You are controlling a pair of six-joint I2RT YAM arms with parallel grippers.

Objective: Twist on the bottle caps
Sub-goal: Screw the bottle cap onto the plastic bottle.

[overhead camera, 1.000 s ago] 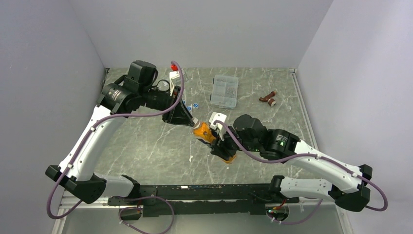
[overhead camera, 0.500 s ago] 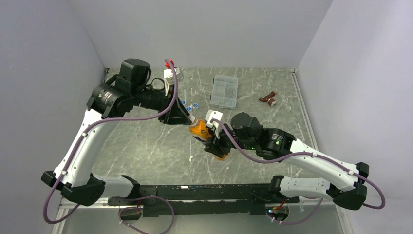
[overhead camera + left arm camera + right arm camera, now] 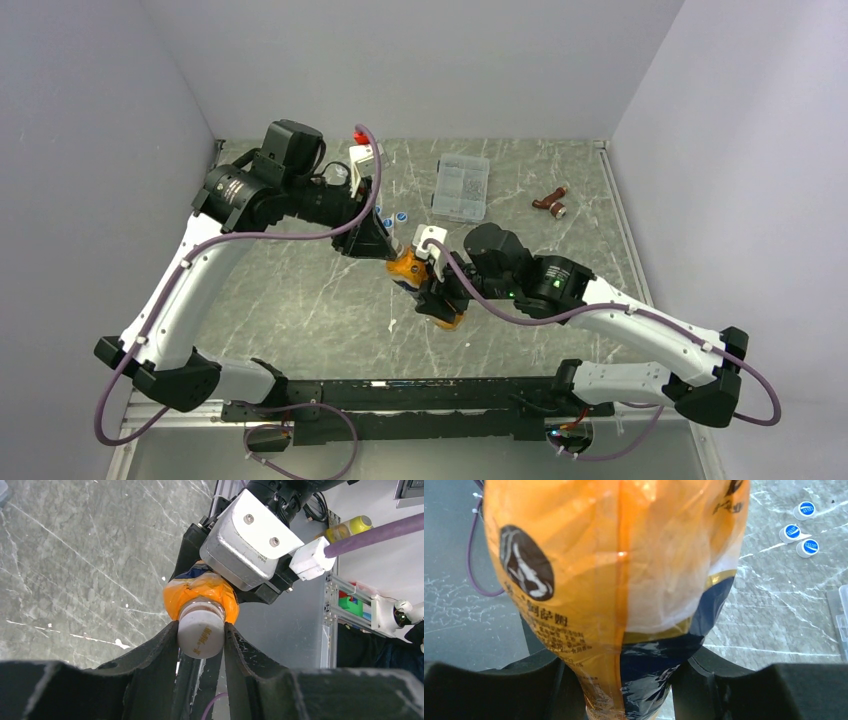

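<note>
Cross-threading threatens: left end effector (image 3: 201, 630) pinches the cap (image 3: 201, 641); right end effector (image 3: 621, 670), at five o'clock, clamps a tilted bottle (image 3: 614, 580).

Three plain, pale lavender-grey walls, the back wall (image 3: 420, 70), the left wall (image 3: 90, 180) and the right wall (image 3: 740, 150), close in a grey stone-patterned counter (image 3: 300, 300) streaked with white veins. A thin metal strip (image 3: 617, 210) runs along the counter's right edge where it meets the wall. At the near side lies a brushed grey metal ledge (image 3: 180, 450). Light falls evenly and softly from above, casting only faint shadows on the counter.
</note>
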